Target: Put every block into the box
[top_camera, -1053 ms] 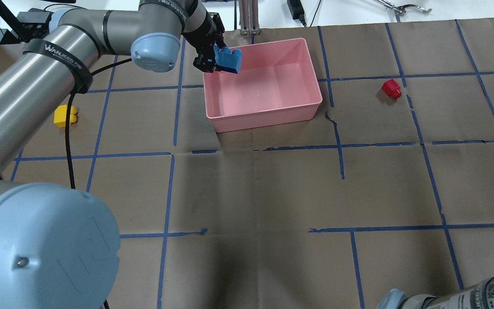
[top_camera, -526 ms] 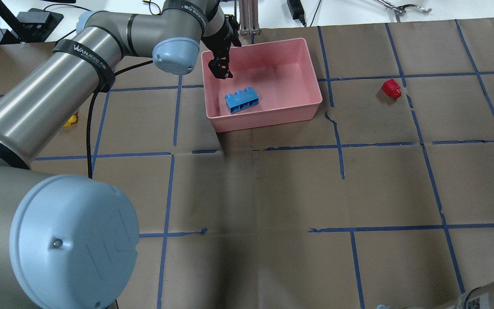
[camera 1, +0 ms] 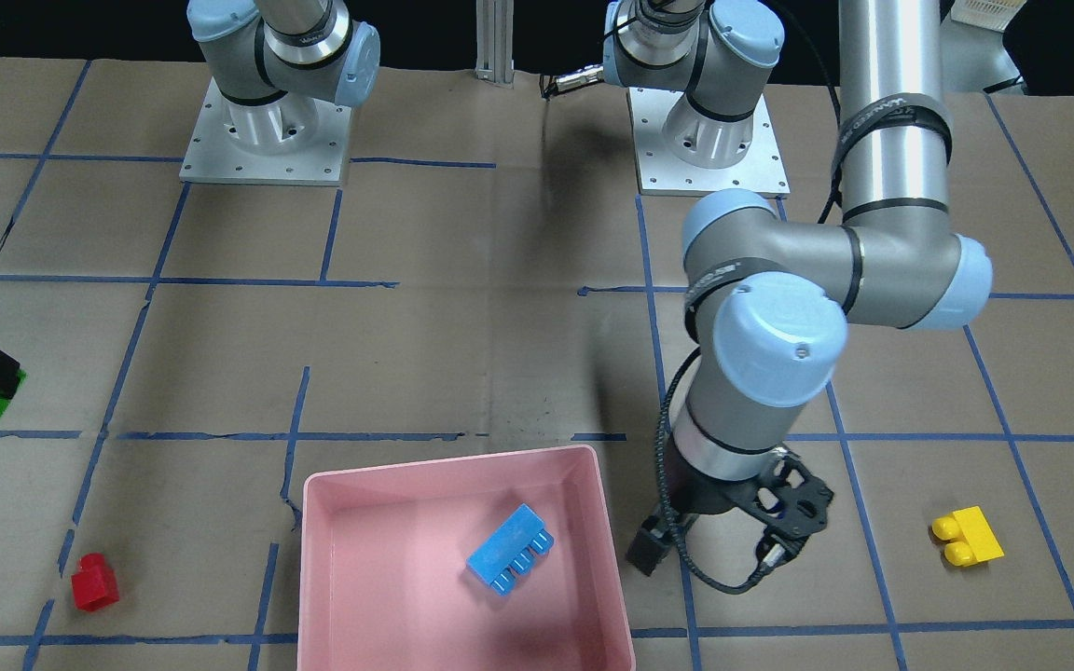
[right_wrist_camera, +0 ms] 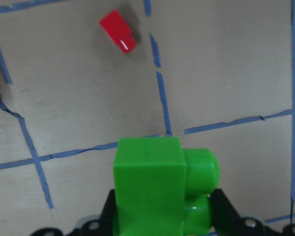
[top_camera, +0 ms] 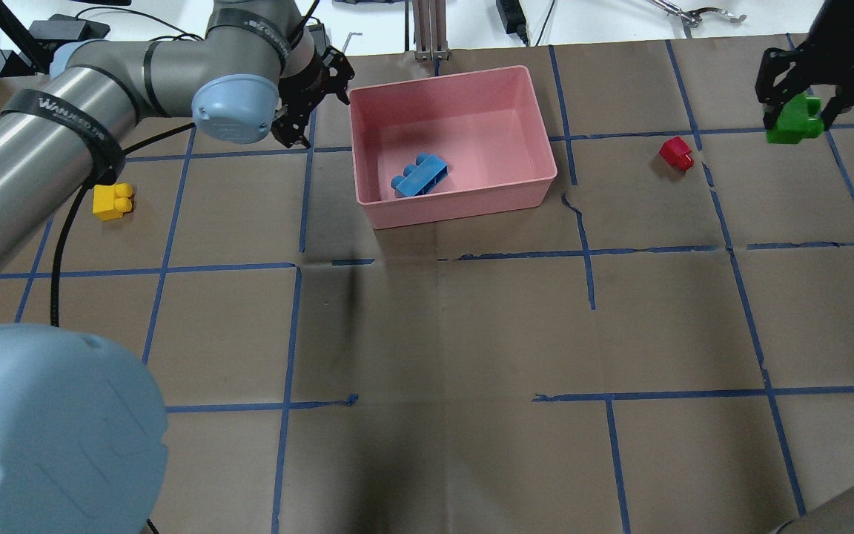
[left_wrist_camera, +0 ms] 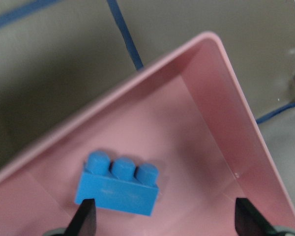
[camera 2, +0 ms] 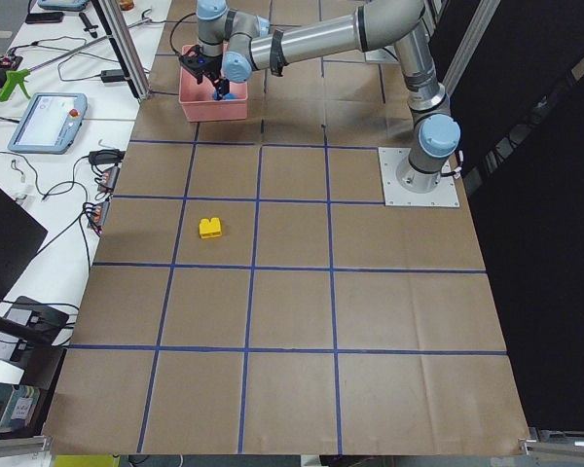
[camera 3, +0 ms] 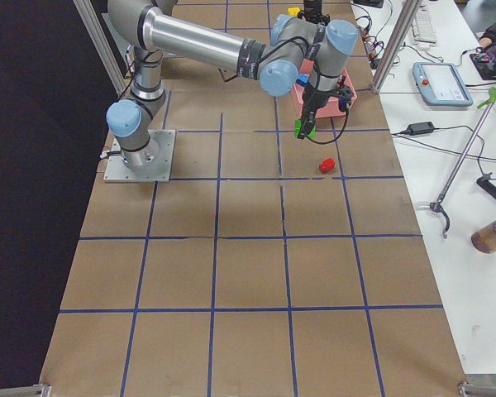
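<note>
Left gripper [left_wrist_camera: 164, 220], fingers wide apart and empty, has released the light-blue block [left_wrist_camera: 119, 184], which lies inside the pink box [top_camera: 464, 200] just beyond its fingertips, so one of four blocks is in. Since half a second ago this gripper has drawn back outside the rim, and the right gripper [top_camera: 795, 111], closed on the green block [top_camera: 794, 126], has carried it nearer the box

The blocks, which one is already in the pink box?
The light-blue three-stud block lies in the pink box. The green block is in the right gripper; the red block and yellow block sit outside it.
</note>
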